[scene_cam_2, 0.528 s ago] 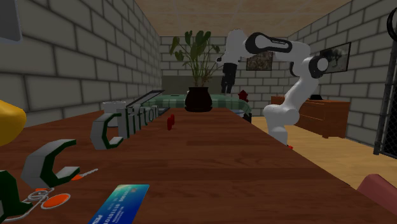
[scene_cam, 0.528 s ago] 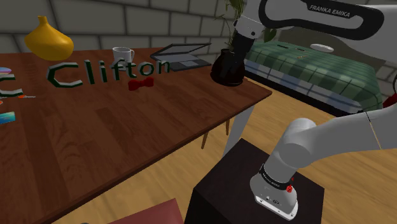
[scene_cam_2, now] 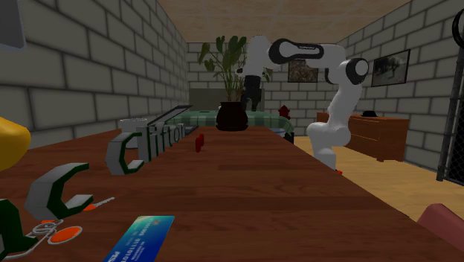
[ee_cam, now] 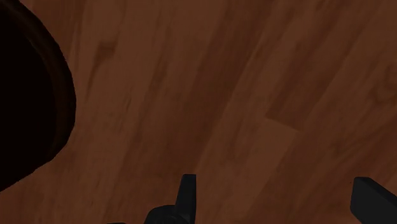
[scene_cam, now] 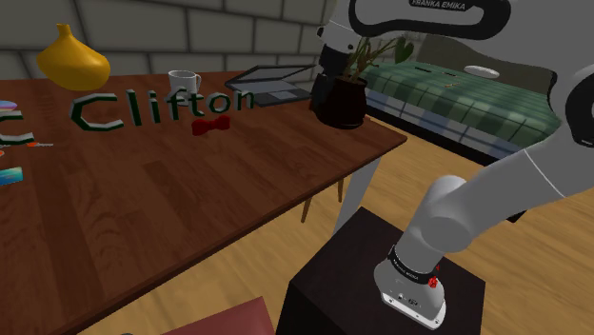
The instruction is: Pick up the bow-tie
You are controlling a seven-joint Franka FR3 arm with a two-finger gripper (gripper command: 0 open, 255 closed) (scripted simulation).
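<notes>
Gripper point(ee_cam: 273, 181) over the bare wooden desk point(ee_cam: 210, 83), fingers point(ee_cam: 186, 191) spread wide and holding nothing, just beside the dark plant pot point(scene_cam: 341, 103) at the desk corner nearest the bed point(scene_cam: 457, 95). The red bow-tie point(scene_cam: 210, 125) stands on its edge before the green "Clifton" letters point(scene_cam: 143, 107) toward the desk's far edge, well apart from the gripper.

A small red bow-tie point(scene_cam: 210, 125) stands on its edge on the tabletop.
</notes>
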